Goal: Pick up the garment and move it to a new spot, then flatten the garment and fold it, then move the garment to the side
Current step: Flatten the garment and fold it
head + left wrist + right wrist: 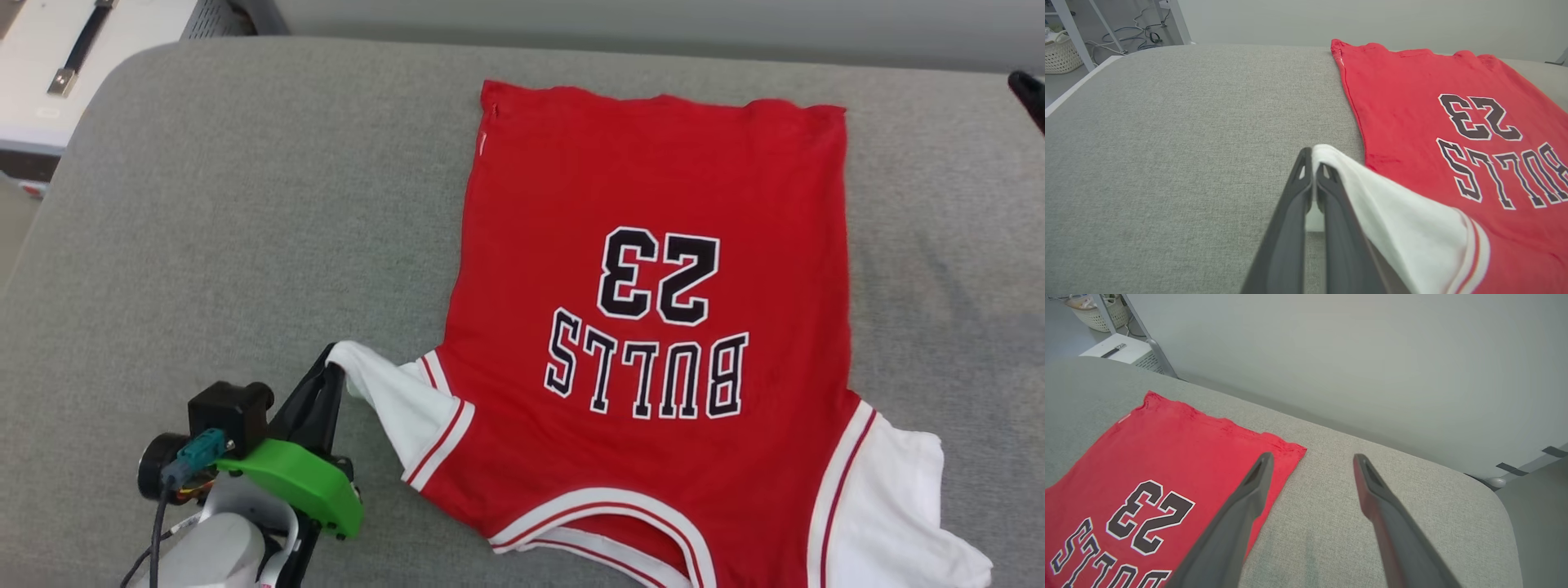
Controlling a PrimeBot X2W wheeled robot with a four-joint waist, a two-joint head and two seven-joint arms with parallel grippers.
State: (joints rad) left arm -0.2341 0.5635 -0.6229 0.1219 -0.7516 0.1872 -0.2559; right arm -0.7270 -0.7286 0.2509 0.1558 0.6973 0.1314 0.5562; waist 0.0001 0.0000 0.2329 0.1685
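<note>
Nearest the head camera, at lower left, the left gripper [331, 366] is found with its two dark fingers pressed together on the edge of the garment's white left sleeve [392, 404]; the left wrist view confirms this, with white cloth pinched between the fingertips of the gripper [1314, 163] and draping away to the right. A green bracket [294, 482] sits on that wrist. The garment [653, 180], a red T-shirt, lies spread flat on a grey upholstered surface [245, 204], right of centre in the head view, its hem at the far side and its striped neck trim [604, 506] at the near side. The black print "BULLS 23" [653, 327] faces up and reads upside down from the head. The white right sleeve [890, 506] lies loose and wrinkled on the surface at lower right. A small white mark [483, 143] shows near the far left corner of the hem; what it is cannot be told. The right gripper [1312, 457] has its fingers well apart with nothing between them, above the surface by the far right hem corner. A pale cabinet [82, 49] stands beyond the surface at upper left.
</note>
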